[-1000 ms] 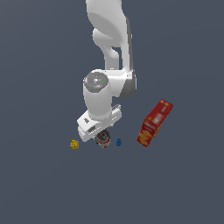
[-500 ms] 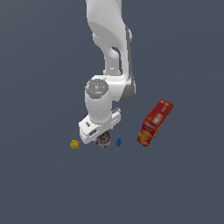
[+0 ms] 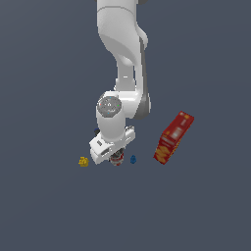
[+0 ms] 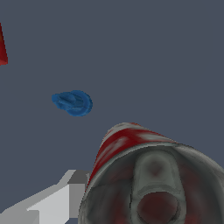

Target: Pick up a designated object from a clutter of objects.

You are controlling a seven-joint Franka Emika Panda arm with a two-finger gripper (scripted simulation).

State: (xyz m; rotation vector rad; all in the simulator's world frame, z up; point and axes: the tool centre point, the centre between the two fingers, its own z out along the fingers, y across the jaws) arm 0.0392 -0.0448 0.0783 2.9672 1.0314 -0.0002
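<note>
Gripper [image 3: 115, 156] has dropped lower over the can [image 3: 116, 160] since a second ago, now right at it; jaw state can't tell. Can sits between yellow piece [image 3: 83, 161] and blue piece [image 3: 133, 159], red box [image 3: 173, 138] well right. Grasp looks imminent.

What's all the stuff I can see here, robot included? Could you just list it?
Can: one, red and white with a grey metal top, directly under the robot's hand, close to the wrist camera.
Box: one, red with yellow marks, lying toward the exterior view's right.
Blue piece: one, small, just beside the can on the side toward the box.
Yellow piece: one, small, toward the exterior view's left of the hand.
Dark blue object: one, mostly hidden behind the arm; cannot tell what it is.
Floor: plain grey-blue.
Robot arm: one, white, reaching down.
Gripper: one, white, over the can; open or shut cannot be told.
</note>
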